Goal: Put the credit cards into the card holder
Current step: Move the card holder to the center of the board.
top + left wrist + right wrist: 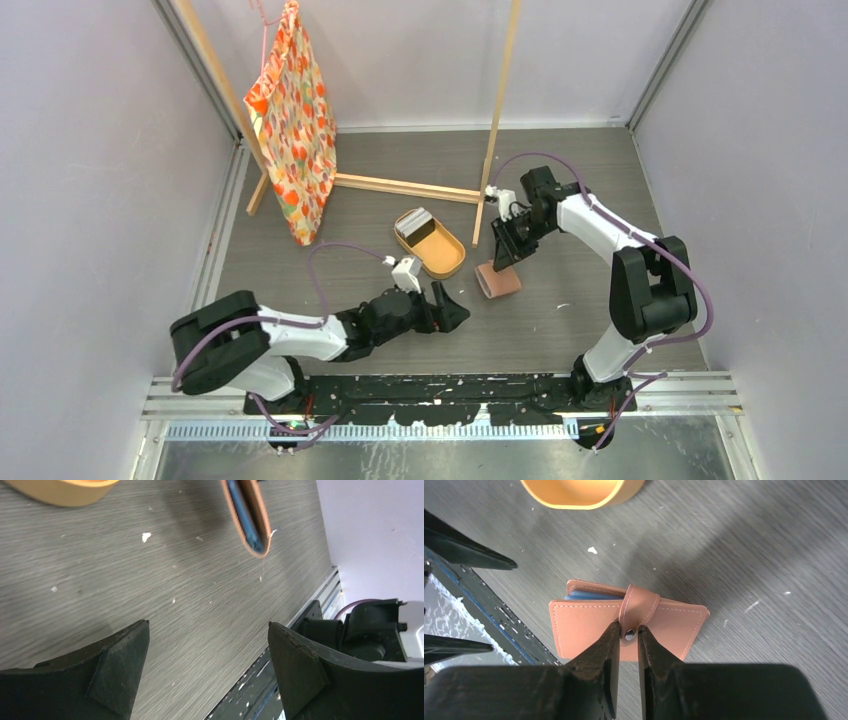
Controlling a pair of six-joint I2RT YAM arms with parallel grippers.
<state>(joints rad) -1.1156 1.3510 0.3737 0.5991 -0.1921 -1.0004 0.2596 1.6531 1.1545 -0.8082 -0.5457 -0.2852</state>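
Note:
The card holder (pixel 497 281), a salmon-brown leather wallet, is held folded shut above the table right of the tray. A blue card edge (pixel 584 596) shows between its flaps. My right gripper (pixel 627 629) holds it, fingertips nearly together against either side of the snap tab (pixel 636 607) by the metal stud. In the left wrist view the card holder (pixel 248 515) appears edge-on. Grey and white credit cards (pixel 414 226) lie stacked in the far end of the tan tray. My left gripper (pixel 452 306) hovers low, left of the wallet, jaws wide apart and empty (pixel 208 624).
The oval tan tray (pixel 447 262) sits just left of the wallet; its rim also shows in the left wrist view (pixel 60 492) and the right wrist view (pixel 579 497). A wooden rack (pixel 400 187) with an orange patterned bag (pixel 295 130) stands behind. The black base rail (pixel 480 388) runs along the near edge.

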